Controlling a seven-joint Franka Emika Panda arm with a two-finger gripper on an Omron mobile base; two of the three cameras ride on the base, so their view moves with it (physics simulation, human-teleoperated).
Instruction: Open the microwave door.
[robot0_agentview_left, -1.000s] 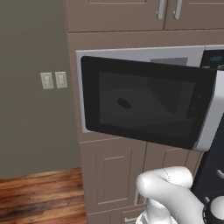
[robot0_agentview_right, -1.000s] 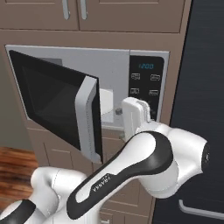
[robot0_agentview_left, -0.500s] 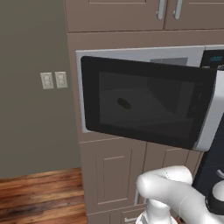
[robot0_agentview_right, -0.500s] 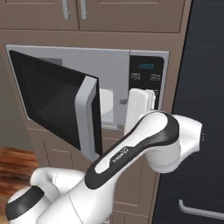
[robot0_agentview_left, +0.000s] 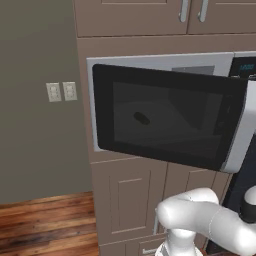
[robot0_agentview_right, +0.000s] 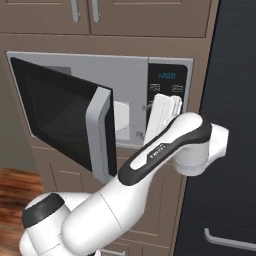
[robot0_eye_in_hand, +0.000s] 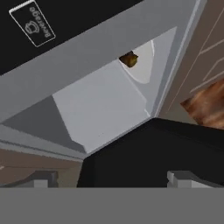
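- One microwave (robot0_agentview_right: 135, 80), built into the brown cabinet wall; silver-grey frame, light grey cavity showing in the hand view (robot0_eye_in_hand: 100, 105).
- One microwave door (robot0_agentview_left: 165, 117), black glossy w/ dark window, hinged on the left, swung out roughly halfway toward me. Silver-grey bar handle (robot0_agentview_right: 98, 135) runs down its free edge.
- One control panel (robot0_agentview_right: 169, 87) right of the cavity, black, clock digits lit. Hand view shows a "Beverage" button (robot0_eye_in_hand: 33, 25) on it.
- One small brown food item (robot0_eye_in_hand: 128, 59) on the white turntable (robot0_eye_in_hand: 142, 65) inside. Through the door glass in the left base view it reads as a dark blob (robot0_agentview_left: 141, 118).
- Gripper (robot0_eye_in_hand: 111, 178): two finger tips (robot0_eye_in_hand: 41, 179) at the bottom of the hand view, spread wide, nothing between them. Hand sits just in front of the cavity opening by the control panel, clear of the door.
- Arm (robot0_agentview_right: 165, 145) rises from lower left in the right base view, elbow bent, forearm crossing the lower cabinets.
- Two upper cabinet handles (robot0_agentview_right: 75, 10) above the microwave, side by side.
- Two wall switch plates (robot0_agentview_left: 61, 91) on the grey wall, left of the cabinets.
- One tall black appliance (robot0_agentview_right: 230, 125) right of the microwave, w/ one grey handle (robot0_agentview_right: 230, 240) low down.
- Wood floor (robot0_agentview_left: 40, 225) below left.
- Blocking: the open door hides most of the cavity from the left base view.
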